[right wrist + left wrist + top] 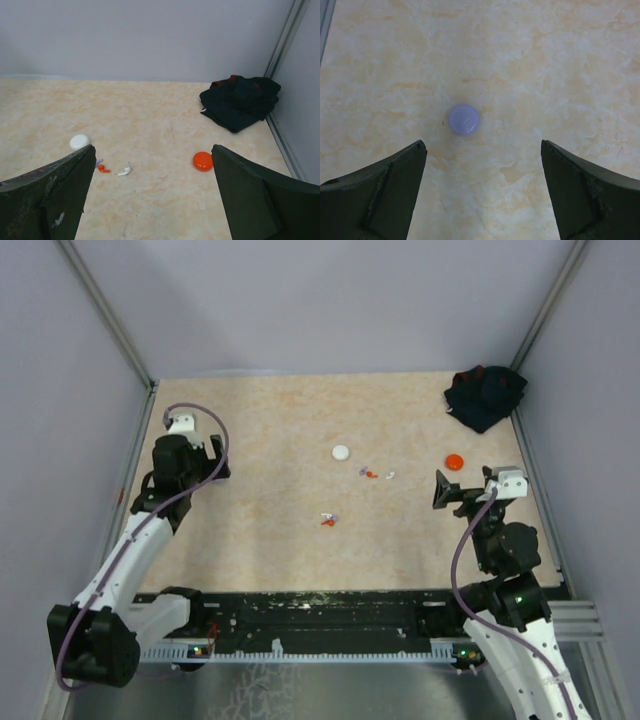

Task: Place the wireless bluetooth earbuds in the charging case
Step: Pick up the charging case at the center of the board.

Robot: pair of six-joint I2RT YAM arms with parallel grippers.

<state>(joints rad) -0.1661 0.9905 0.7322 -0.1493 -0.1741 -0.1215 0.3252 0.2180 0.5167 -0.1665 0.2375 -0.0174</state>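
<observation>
Taking the middle of the table point(260, 540) as the dial, with 12 away from the arms, nothing of the task has been picked up. The near earbud cluster point(327, 521), in white, red and purple, lies loose at 6 o'clock. The far earbud cluster point(372, 474) lies just off centre at 3. From the right wrist, a red earbud point(103, 169) and a white earbud point(124, 172) of that far group show apart from each other on the bare top.

The white case point(341, 452) sits at 12, the orange case point(455, 461) out toward 3, and a dark cloth point(485, 395) fills the 2 o'clock corner.

The left claw point(482, 150) is spread wide and empty at the 9 o'clock edge. It hangs over a lavender case point(464, 120) that lies just past its fingertips at 12 in the wrist view. The right claw point(153, 150) is also spread and empty, near 3 o'clock and facing the far cluster.

This looks like the opening reach. The next move probably calls for lowering the left claw and closing it on the lavender case. I cannot tell whether any case stands open to take an earbud.
</observation>
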